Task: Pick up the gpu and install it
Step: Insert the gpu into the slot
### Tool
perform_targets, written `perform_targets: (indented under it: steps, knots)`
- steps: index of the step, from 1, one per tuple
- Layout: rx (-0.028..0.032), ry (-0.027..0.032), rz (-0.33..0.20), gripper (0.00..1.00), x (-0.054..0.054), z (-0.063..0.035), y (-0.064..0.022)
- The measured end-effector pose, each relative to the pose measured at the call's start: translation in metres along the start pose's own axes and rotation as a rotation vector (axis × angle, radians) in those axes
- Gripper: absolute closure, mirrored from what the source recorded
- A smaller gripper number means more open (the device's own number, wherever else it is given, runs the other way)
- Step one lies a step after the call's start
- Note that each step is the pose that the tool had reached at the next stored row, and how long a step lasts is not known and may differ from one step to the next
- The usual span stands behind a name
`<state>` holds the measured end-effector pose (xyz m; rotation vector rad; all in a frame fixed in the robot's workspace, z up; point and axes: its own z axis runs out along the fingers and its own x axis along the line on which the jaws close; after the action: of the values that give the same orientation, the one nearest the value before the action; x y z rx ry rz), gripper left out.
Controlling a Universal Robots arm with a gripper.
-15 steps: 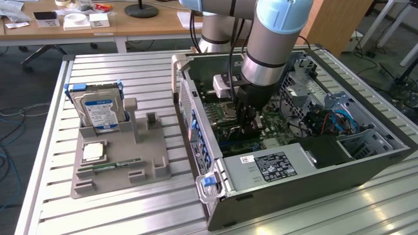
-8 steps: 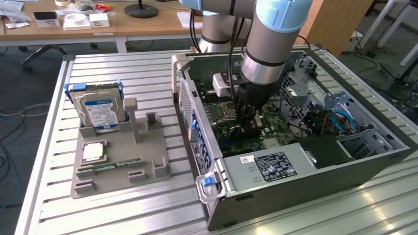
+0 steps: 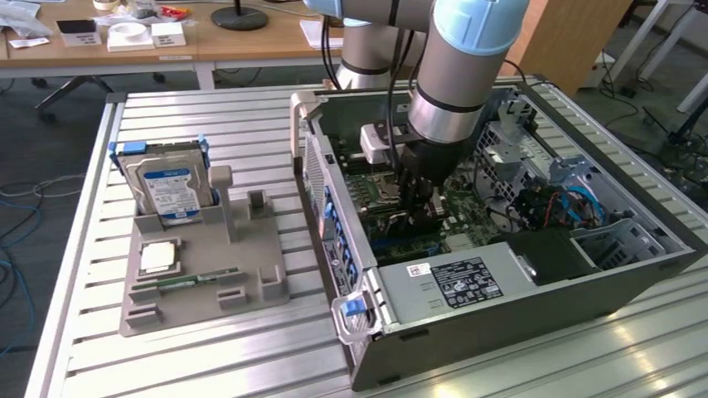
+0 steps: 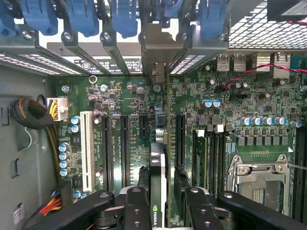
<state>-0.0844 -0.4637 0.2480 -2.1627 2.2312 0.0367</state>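
Inside case: end effector gripping gpu

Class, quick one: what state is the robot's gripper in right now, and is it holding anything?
Gripper: fingers closed on the gpu, held edge-on over the motherboard inside the open computer case.

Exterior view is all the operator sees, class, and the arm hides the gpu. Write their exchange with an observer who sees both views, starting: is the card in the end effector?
Observer: Yes. The wrist view shows the gpu edge-on, gripped by the end effector.
Operator: Where is its bracket?
Observer: The silvery bracket stands at the case's rear slot openings, among the blue latches.
Operator: What flanks the card?
Observer: A white slot on one side, the CPU socket on the other.
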Motion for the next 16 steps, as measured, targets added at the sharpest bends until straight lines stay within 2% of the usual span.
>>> perform_targets:
  steps: [5, 7, 16]
  knots:
    - [0.0000, 0.0001, 0.000, 0.65, 0.0000, 0.0000, 0.0000]
    - [-0.0002, 0.0005, 0.000, 0.73, 0.0001, -0.0001, 0.0000]
    - [0.0000, 0.0001, 0.000, 0.73, 0.0000, 0.0000, 0.0000]
